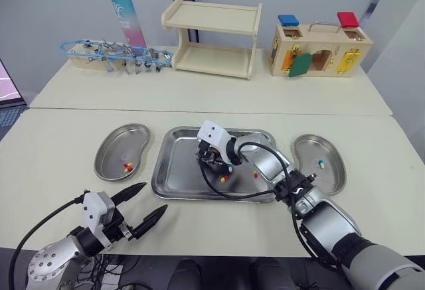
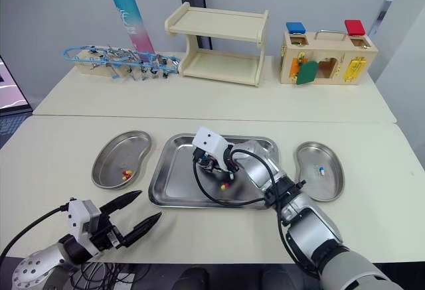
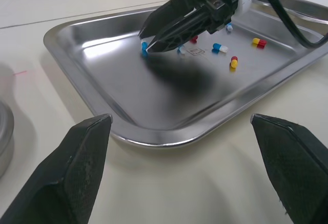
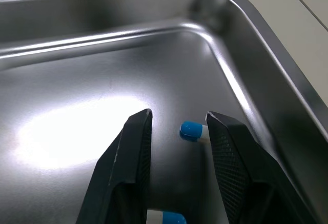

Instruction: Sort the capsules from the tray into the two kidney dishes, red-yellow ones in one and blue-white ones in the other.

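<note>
**Right gripper straddles a blue-white capsule**

Nearest, the left gripper (image 1: 154, 196) hangs wide open over the table (image 1: 60, 137), just short of the tray (image 1: 166, 170). Inside the tray, the right gripper (image 4: 179, 115) has its parted fingers either side of the blue-white capsule (image 4: 192, 130).

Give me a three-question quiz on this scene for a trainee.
1. True or false: the right tool is shut on a red-yellow capsule.
2. The right dish holds: A) a blue-white capsule, B) a red-yellow capsule, C) nothing.
3. Fill in: the left tool hovers open over the ____, in front of the tray.
Key: 1 false, it is open; 2 A; 3 table.
</note>
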